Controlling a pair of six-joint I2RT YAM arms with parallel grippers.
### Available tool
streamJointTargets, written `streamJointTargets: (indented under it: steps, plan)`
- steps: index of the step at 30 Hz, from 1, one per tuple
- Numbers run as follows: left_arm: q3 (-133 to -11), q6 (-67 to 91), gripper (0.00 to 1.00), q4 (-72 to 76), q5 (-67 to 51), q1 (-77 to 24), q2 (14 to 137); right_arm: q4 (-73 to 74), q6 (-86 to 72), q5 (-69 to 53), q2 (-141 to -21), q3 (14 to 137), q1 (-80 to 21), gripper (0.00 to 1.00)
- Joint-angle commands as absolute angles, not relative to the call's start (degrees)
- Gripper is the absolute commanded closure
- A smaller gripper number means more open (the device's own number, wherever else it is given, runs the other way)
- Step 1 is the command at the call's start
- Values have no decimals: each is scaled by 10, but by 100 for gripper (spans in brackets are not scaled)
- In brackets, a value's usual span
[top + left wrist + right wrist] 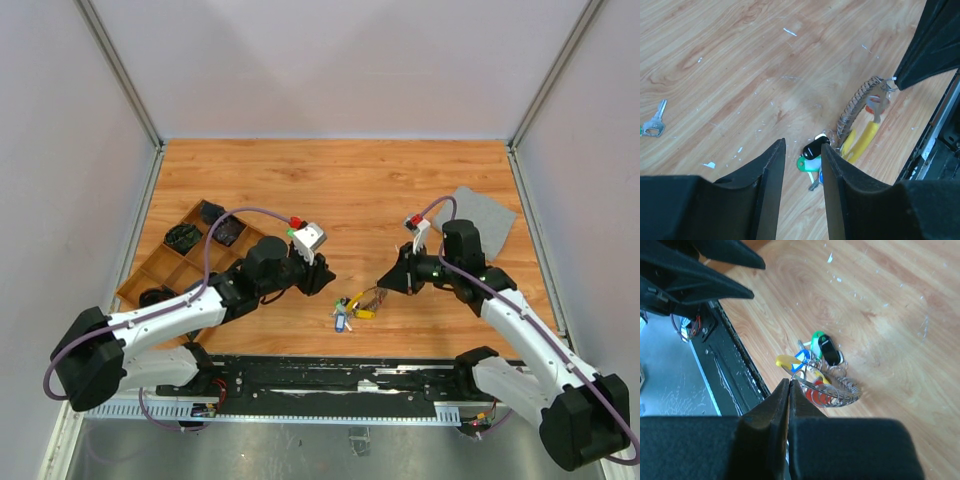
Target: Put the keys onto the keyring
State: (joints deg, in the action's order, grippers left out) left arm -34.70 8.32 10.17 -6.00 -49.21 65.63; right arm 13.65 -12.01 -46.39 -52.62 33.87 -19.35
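Observation:
The keyring (358, 303) lies near the table's front edge between my grippers, with a coiled chain (854, 106) and a thin silver ring (826, 375). On it are green (807, 164), yellow (863, 142), blue (801, 359) and red (817, 393) keys and a black fob (813, 148). My right gripper (790, 383) is shut on the thin ring and lifts that end slightly. My left gripper (802, 149) is open and empty, its jaws just short of the green key and the fob. A loose silver key (655, 122) lies apart on the wood.
A brown compartment tray (150, 268) with dark items stands at the left. A grey cloth square (482, 214) lies at the back right. A black rail (330, 375) runs along the front edge, close to the keyring.

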Motion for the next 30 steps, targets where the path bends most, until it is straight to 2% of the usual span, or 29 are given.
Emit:
streamJointTargets:
  steps: [1,6,11,20,25,30]
  plan:
    - [-344,97,60,102,-16,-486,613,121,-133,-447,-543,402,-201,99]
    - [-352,94,59,72,33,-482,571,120,-154,-396,-564,453,-202,99]
    - [-360,101,59,40,76,-481,532,80,-174,-405,-637,520,-215,100]
    - [-364,114,59,-36,198,-480,424,50,-170,-375,-772,635,-347,99]
    - [-357,115,58,-59,251,-481,378,3,-157,-401,-783,608,-386,99]
    - [-351,115,58,-57,245,-480,385,36,-68,-359,-750,477,-387,99]
